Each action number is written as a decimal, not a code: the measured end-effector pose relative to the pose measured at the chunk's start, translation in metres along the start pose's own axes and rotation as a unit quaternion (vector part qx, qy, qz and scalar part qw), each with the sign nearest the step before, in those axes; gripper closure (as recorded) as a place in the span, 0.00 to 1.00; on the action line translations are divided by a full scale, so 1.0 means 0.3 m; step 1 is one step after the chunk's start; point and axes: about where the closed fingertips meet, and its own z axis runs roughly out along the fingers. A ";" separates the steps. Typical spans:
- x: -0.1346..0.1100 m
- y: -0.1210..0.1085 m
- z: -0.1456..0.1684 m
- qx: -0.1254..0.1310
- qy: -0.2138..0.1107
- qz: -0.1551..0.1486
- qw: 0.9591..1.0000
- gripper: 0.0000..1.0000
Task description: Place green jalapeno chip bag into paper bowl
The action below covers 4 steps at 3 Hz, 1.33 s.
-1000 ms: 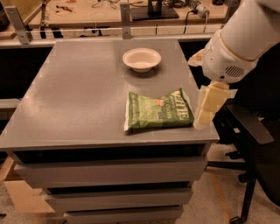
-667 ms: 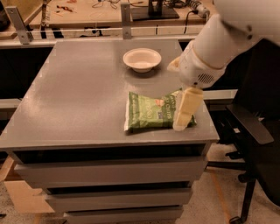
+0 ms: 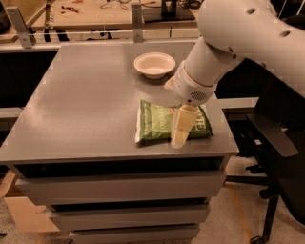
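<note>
Reach step: your end effector (image 3: 180, 127) over green jalapeno chip bag (image 3: 155, 123), grip state open. Next: grasp, lift toward paper bowl (image 3: 154, 64).

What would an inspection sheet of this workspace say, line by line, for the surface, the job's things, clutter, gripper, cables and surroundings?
Surface: grey table top over a stack of drawers.
Job's things: green jalapeno chip bag lies flat near the front right edge. The paper bowl stands upright and empty at the rear, apart from the bag.
Clutter: nothing seen on the table top.
Gripper: the gripper points down over the bag's middle.
Cables: perhaps thin wires on the rear workbench; too small to tell.
Surroundings: black office chair at the right, workbench behind.
</note>
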 end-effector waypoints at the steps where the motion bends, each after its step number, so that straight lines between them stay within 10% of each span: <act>1: 0.000 -0.011 0.054 -0.013 -0.001 0.004 1.000 0.18; 4: 0.147 -0.087 -0.007 0.025 0.014 0.062 0.998 0.95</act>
